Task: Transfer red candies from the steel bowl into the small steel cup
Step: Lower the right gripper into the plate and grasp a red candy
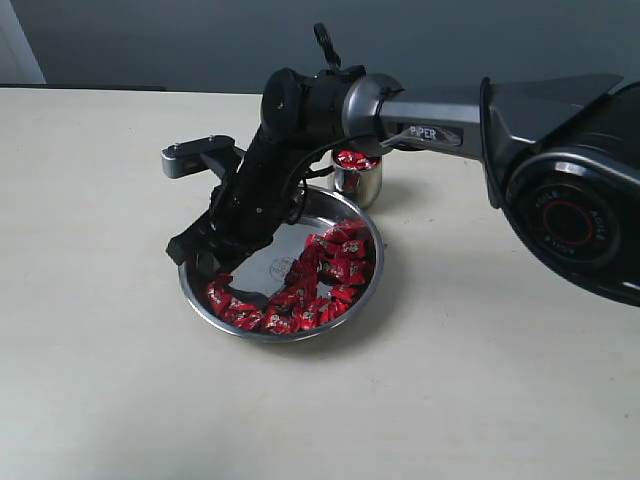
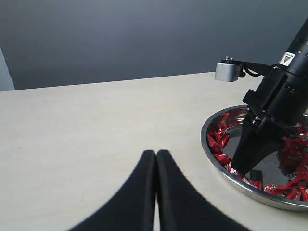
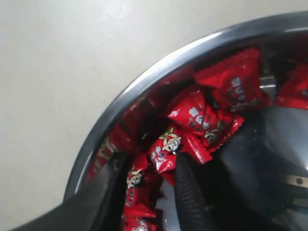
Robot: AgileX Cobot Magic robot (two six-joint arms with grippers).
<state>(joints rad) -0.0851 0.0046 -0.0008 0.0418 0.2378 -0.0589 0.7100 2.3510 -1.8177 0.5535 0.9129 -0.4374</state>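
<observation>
Steel bowl (image 1: pixel 372 275) flat on desk (image 1: pixel 120 400), mouth up, round so no long axis. Red candies (image 1: pixel 335 265), shiny wrappers w/ white print, banked along inner wall approx 3 to 8 o'clock, centre bare. Small steel cup (image 1: pixel 360 185) upright just beside rim at 1 o'clock, candies showing at top. R hand (image 1: pixel 208 268) tilted down into bowl at 9 o'clock, fingers partly apart among candies, no clear hold. L hand (image 2: pixel 156 159) fingers pressed together, empty, over desk. Open desk off bowl's 6 and 9 o'clock.

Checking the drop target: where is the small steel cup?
Exterior view: the small steel cup stands near centre, just beyond the far rim of the steel bowl, close to the right arm.
</observation>
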